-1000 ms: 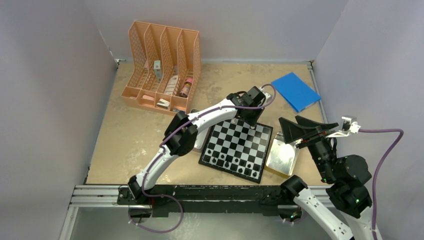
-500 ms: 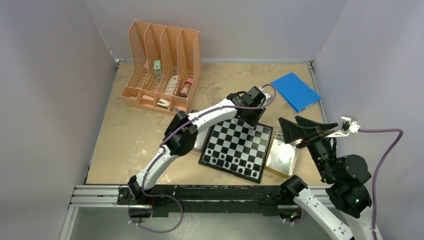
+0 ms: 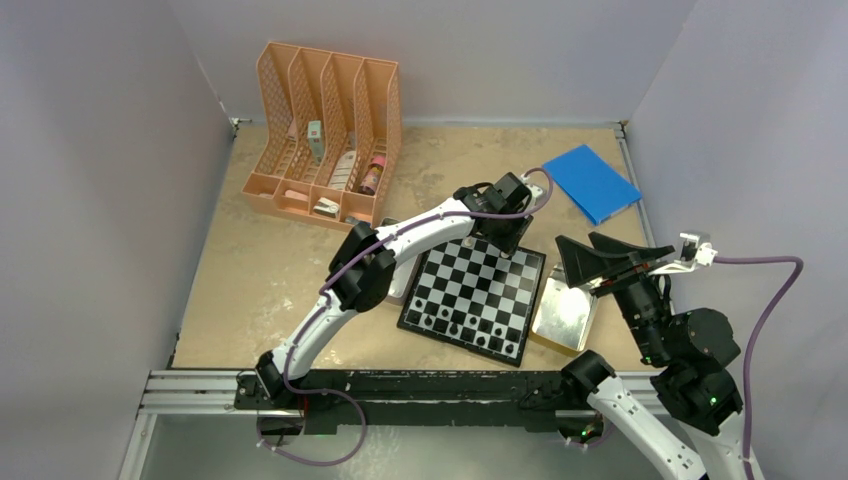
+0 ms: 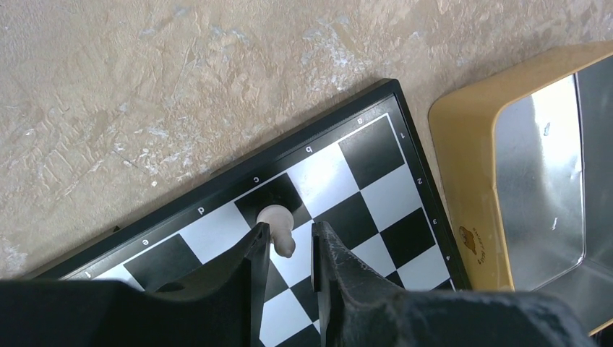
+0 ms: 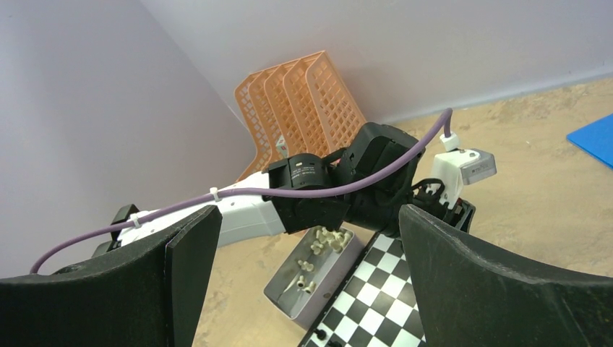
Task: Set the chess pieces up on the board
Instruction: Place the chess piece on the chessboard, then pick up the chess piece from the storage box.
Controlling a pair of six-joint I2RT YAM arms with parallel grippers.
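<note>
The board [image 3: 475, 295] lies tilted in the middle of the table. Several black chess pieces [image 3: 455, 325] stand along its near rows. My left gripper [image 3: 510, 243] hangs over the board's far right corner. In the left wrist view a pale white piece [image 4: 278, 225] stands upright on a dark square of the edge row. My left gripper [image 4: 289, 238] is open a little around it; the left finger is close against the piece and a gap shows on the right. My right gripper [image 3: 600, 255] is wide open and empty above the right tin [image 3: 565, 315].
A tin [image 5: 318, 271] with several loose white pieces sits at the board's left side, partly under my left arm. The yellow-rimmed tin [image 4: 542, 166] lies just right of the board. An orange organiser [image 3: 325, 135] stands at the back left, a blue pad [image 3: 590, 182] at the back right.
My right wrist and its cable have shifted very slightly to the left. The left arm stays over the board's far edge.
</note>
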